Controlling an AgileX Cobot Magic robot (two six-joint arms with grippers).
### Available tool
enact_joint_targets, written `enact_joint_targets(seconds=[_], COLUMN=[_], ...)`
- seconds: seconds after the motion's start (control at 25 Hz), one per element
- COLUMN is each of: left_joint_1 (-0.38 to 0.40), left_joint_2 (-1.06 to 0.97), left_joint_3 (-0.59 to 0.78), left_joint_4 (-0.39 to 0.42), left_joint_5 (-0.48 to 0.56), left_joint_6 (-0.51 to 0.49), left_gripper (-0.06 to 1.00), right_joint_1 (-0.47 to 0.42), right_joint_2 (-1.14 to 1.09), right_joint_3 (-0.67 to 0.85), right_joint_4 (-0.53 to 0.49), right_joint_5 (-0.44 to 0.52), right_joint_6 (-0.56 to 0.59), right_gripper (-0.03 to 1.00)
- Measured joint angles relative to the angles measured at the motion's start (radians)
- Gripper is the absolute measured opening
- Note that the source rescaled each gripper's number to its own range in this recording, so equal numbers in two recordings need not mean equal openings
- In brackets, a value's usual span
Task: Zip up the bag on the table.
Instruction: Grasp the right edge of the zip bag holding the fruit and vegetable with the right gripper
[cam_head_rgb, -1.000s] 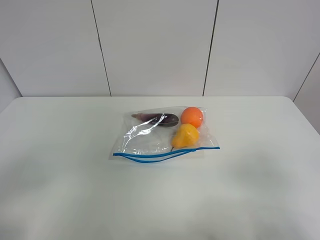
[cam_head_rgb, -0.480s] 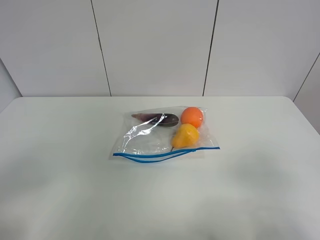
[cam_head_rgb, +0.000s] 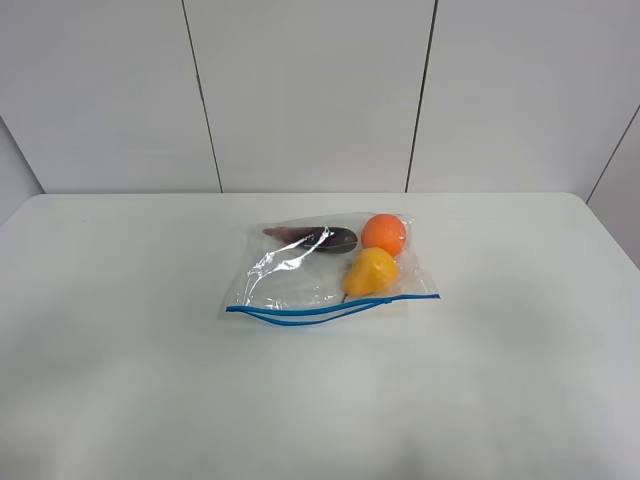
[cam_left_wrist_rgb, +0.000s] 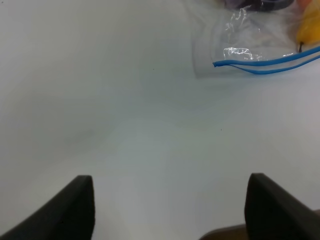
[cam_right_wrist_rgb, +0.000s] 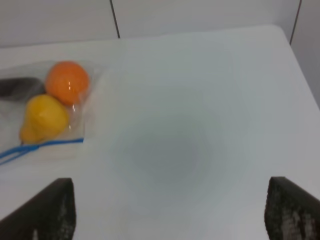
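One bag (cam_head_rgb: 290, 288), three produce items (cam_head_rgb: 384, 234), one table (cam_head_rgb: 120, 360).

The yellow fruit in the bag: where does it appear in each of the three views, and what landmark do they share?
Exterior high: yellow fruit just right of the picture's centre, in front of the orange fruit.
Left wrist: only a sliver of it, cut off by the frame edge, beside the blue zip strip.
Right wrist: whole, between the orange fruit and the zip strip.
Shared landmark: the blue zip strip, seen beside the fruit in all three.

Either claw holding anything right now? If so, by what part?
Nothing held. Left claw and right claw both stand open over the table; the bag lies apart, untouched.
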Motion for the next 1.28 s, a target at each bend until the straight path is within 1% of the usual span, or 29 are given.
enact_joint_targets(seconds=[0.24,0.44,0.56,0.64,0.76,1.0,1.12,1.16,1.28], left_joint_1=[0.0,0.0,0.0,0.0,0.0,0.0,0.0,0.0,0.0], left_joint_2=[0.0,0.0,0.0,0.0,0.0,0.0,0.0,0.0,0.0], left_joint_3=[0.0,0.0,0.0,0.0,0.0,0.0,0.0,0.0,0.0], left_joint_4=[0.0,0.0,0.0,0.001,0.001,0.001,0.001,0.001,0.001], left_joint_5=[0.0,0.0,0.0,0.0,0.0,0.0,0.0,0.0,0.0], left_joint_6=[0.0,0.0,0.0,0.0,0.0,0.0,0.0,0.0,0.0], left_gripper=[1.0,1.0,1.0,1.0,1.0,1.0,1.0,1.0,1.0], right_joint_1=[0.0,0.0,0.0,0.0,0.0,0.0,0.0,0.0,0.0], right_joint_2=[0.163,0.34,0.444,0.549,0.659,0.895,1.009,1.009,1.11], right_joint_3=[-0.003,-0.003,-0.003,-0.003,-0.003,-0.004,-0.02,-0.02,-0.064], right_joint_4=[-0.004,0.013,0.065,0.131,0.189,0.315,0.369,0.369,0.422], right_joint_5=[-0.162,-0.314,-0.395,-0.472,-0.542,-0.626,-0.632,-0.632,-0.631], right_joint_6=[0.007,0.08,0.103,0.108,0.108,0.097,0.075,0.075,0.025], right_gripper=[0.84,0.84,0.84,0.8,0.78,0.78,0.78,0.78,0.77])
